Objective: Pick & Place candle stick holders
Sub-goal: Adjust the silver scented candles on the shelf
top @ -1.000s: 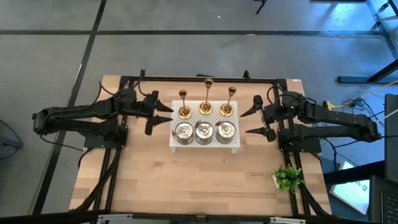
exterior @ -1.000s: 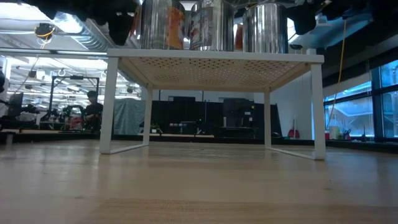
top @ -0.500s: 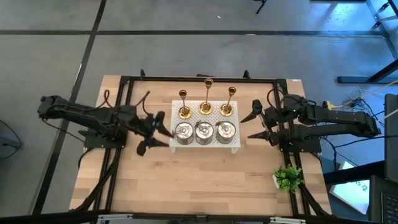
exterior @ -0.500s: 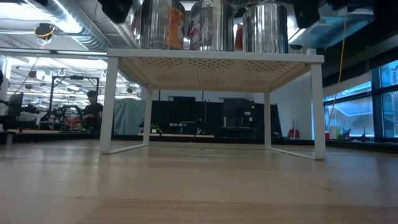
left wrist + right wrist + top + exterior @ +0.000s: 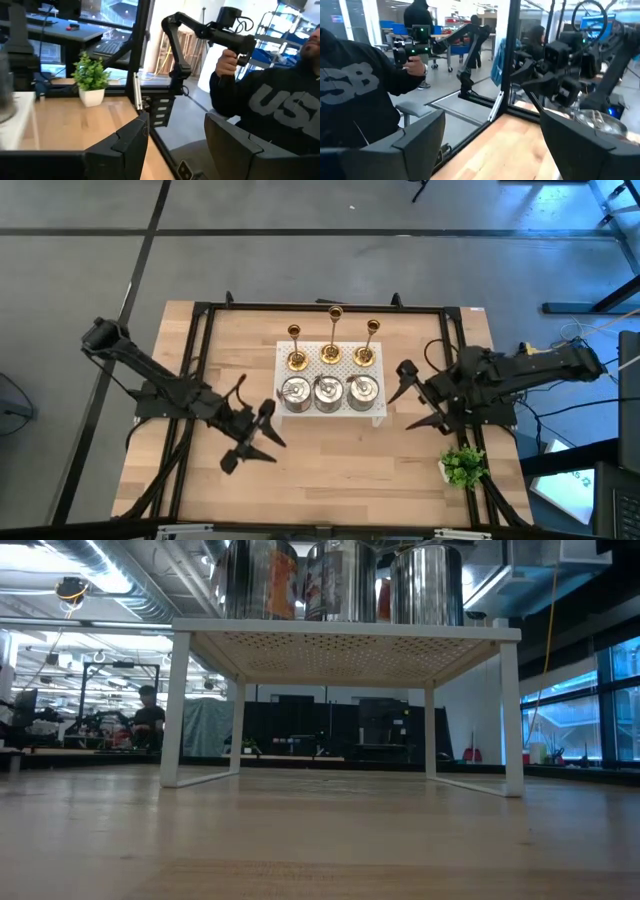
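Six candle stick holders stand on the white stand point(image 5: 330, 400) mid-table point(image 5: 330, 480) — three gold candlesticks point(image 5: 331, 352) behind, three silver holders point(image 5: 328, 391) in front. The left hand point(image 5: 252, 442), fingers spread and empty, hovers just off the stand's front-left corner; the right hand point(image 5: 420, 395), likewise spread and empty, sits just beside the stand's right edge.

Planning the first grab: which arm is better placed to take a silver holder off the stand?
Right, probably. The right gripper is open beside the white stand, near the rightmost silver holder. The left gripper, open, sits lower, off the stand's corner.
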`<state>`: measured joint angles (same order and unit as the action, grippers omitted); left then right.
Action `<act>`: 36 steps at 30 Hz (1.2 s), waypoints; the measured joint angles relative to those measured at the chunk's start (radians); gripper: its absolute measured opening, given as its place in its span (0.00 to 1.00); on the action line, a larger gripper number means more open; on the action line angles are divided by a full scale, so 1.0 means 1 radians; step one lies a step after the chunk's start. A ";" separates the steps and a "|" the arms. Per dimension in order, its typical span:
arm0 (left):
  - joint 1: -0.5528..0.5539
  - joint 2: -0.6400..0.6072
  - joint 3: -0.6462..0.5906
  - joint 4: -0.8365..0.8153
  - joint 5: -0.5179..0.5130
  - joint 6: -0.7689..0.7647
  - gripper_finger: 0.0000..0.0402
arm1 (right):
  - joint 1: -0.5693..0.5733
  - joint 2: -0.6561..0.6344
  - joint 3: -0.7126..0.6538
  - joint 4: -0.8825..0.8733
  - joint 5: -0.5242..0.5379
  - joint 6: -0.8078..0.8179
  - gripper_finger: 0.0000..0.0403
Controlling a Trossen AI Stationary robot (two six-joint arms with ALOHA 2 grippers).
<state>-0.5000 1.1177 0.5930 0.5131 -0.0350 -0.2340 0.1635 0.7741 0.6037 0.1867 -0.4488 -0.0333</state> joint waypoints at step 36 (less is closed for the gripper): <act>-0.050 0.446 0.299 0.306 -0.153 0.254 0.47 | 0.038 0.090 0.000 0.154 0.000 0.133 0.81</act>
<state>-0.5503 1.5639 0.8921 0.8196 -0.1882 0.0200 0.2018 0.8639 0.6041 0.3410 -0.4488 0.0992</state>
